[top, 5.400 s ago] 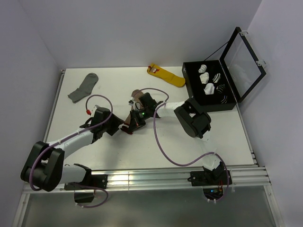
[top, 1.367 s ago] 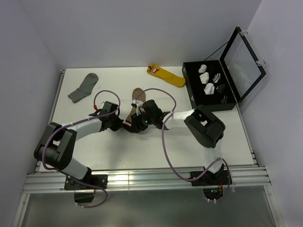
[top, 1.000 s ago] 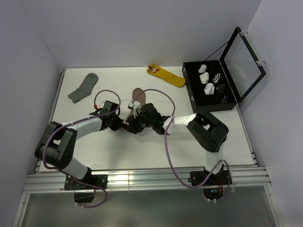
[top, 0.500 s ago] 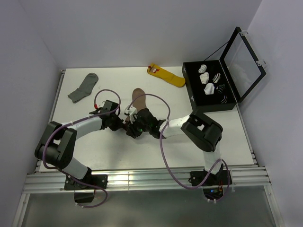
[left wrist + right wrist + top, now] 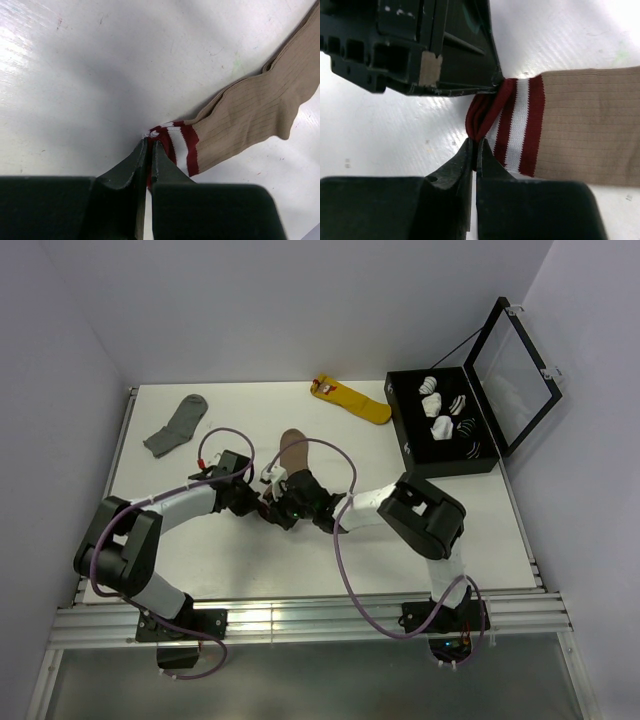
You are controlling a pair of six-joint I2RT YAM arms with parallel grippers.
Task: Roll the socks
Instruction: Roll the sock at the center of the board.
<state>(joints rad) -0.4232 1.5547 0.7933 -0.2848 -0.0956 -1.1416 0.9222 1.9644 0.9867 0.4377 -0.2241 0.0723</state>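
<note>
The tan-brown sock (image 5: 291, 445) lies flat mid-table, toe toward the back, its dark red and white striped cuff (image 5: 177, 145) toward the arms. My left gripper (image 5: 149, 143) is shut on one corner of the cuff's red edge. From the other side, my right gripper (image 5: 476, 141) is shut on the bunched red rim of the cuff (image 5: 517, 125). The left gripper's black fingers (image 5: 445, 60) sit just beyond it. In the top view both grippers, left (image 5: 257, 502) and right (image 5: 273, 511), meet over the cuff and hide it.
A plain grey sock (image 5: 176, 425) lies at the back left. A yellow sock with a red tag (image 5: 352, 400) lies at the back centre. An open black box (image 5: 404, 436) at the right holds several rolled socks, its lid (image 5: 516, 370) raised.
My right gripper stayed at the cuff and is shut on its red rim. The left gripper closed on the cuff.
</note>
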